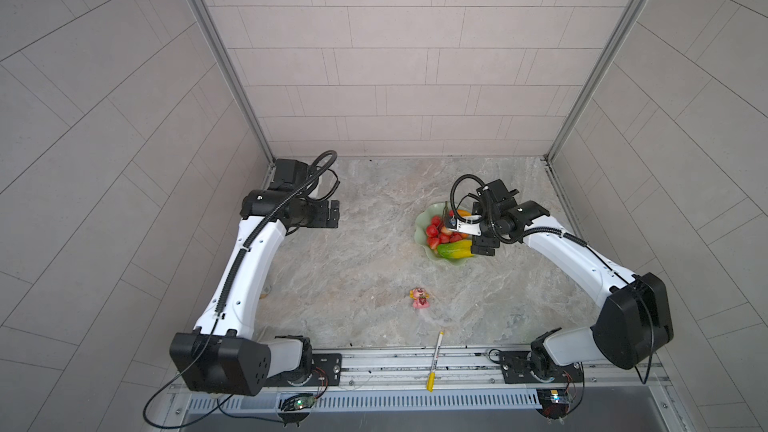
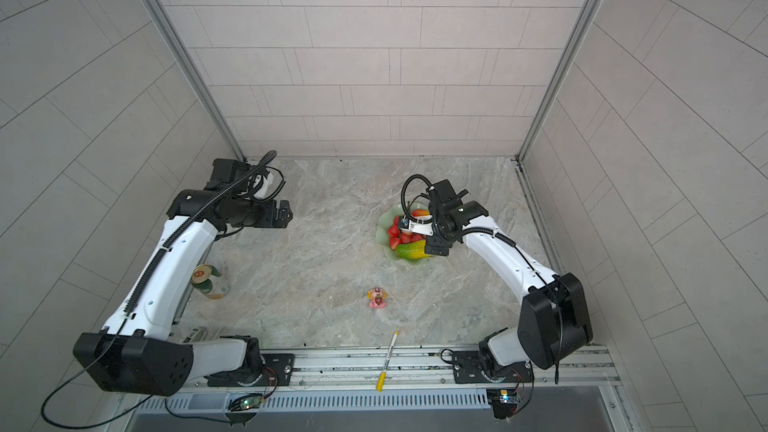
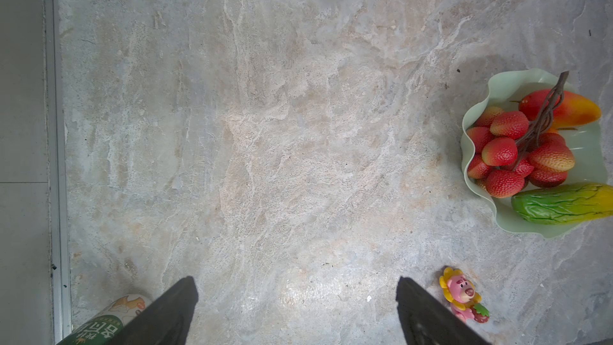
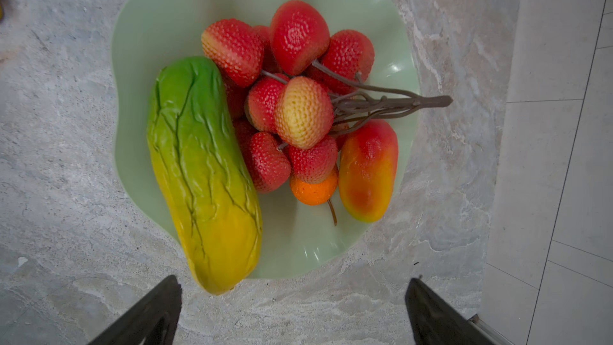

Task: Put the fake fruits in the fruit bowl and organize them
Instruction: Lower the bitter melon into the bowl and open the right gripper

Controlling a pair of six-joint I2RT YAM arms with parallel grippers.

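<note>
The pale green fruit bowl (image 1: 420, 229) (image 2: 383, 229) (image 3: 477, 107) (image 4: 139, 28) sits right of the table's middle. In it lie the red lychee bunch (image 1: 436, 231) (image 3: 510, 154) (image 4: 292, 94) with its brown stem, the small orange (image 4: 313, 190) tucked under the bunch, the red-yellow mango (image 3: 574, 109) (image 4: 368, 170) and the elongated green-to-yellow fruit (image 1: 455, 249) (image 2: 411, 250) (image 4: 202, 167), whose yellow end overhangs the rim. My right gripper (image 1: 484, 245) (image 4: 293, 279) hovers open over the bowl's right edge, holding nothing. My left gripper (image 1: 332, 214) (image 3: 296, 278) is open and empty, far to the left.
A small pink figurine (image 1: 421, 299) (image 3: 462, 295) stands in front of the bowl. A yellow-and-white pen (image 1: 435, 361) lies across the front rail. A green can (image 2: 210, 282) lies under the left arm. Tiled walls close in the table at the sides and back.
</note>
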